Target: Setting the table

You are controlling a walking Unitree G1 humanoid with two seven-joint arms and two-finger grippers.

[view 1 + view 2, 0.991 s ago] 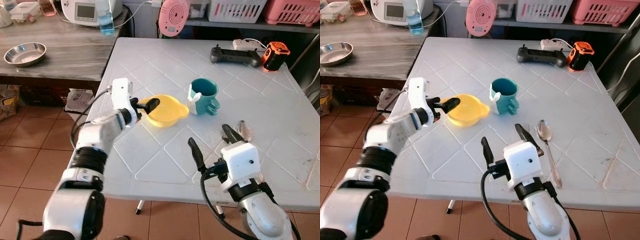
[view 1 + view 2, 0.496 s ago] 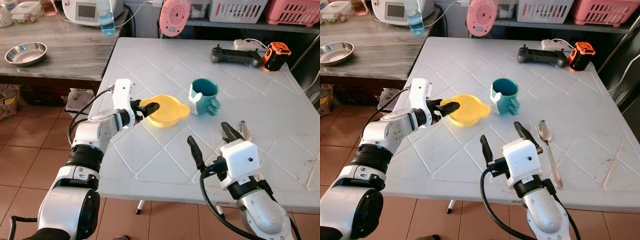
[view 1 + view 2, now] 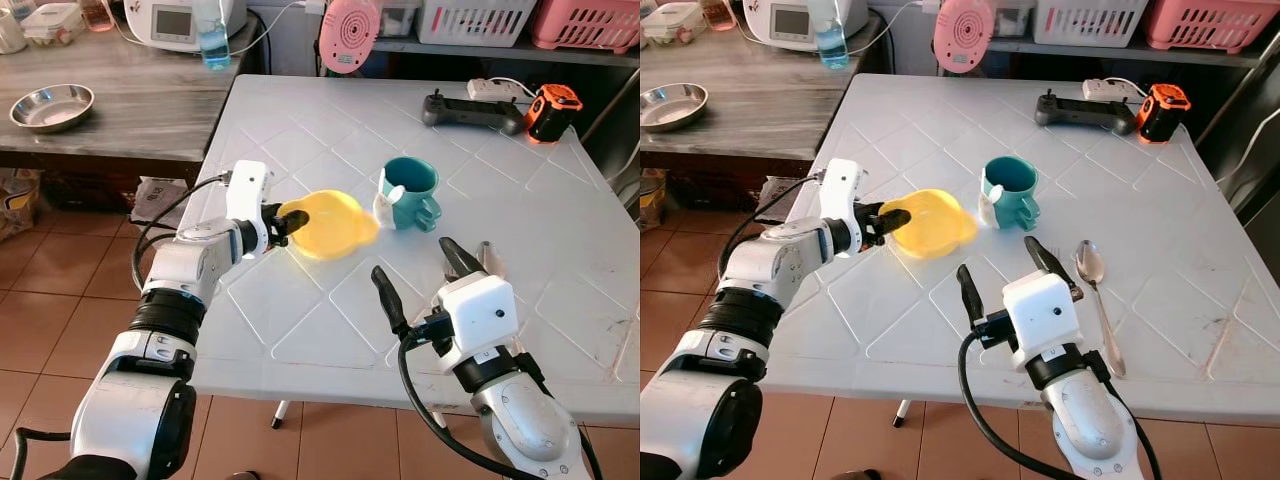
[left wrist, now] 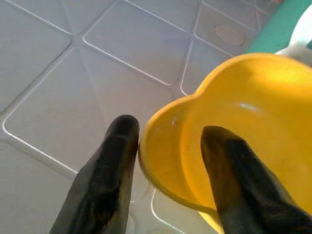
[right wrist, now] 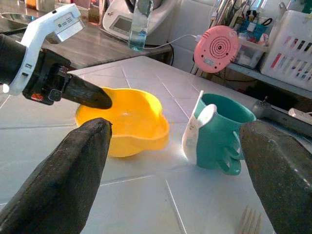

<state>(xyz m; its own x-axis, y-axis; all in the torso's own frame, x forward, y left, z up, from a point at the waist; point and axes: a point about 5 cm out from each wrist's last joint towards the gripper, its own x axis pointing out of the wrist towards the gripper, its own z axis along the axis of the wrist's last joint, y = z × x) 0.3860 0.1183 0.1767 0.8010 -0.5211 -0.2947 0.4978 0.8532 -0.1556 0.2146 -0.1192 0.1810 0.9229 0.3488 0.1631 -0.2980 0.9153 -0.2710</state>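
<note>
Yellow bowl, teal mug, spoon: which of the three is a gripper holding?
The yellow bowl. The left gripper pinches its near rim, one finger inside, one outside. The teal mug and spoon lie untouched; the right gripper hovers open.

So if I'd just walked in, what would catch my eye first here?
Probably the bright yellow bowl near the middle of the white table, tipped up off the surface with the left gripper pinching its rim, one jaw inside and one outside. Right beside it stands a teal mug. Nearer the robot, the right gripper hovers with jaws spread wide, a spoon lying next to it.
</note>
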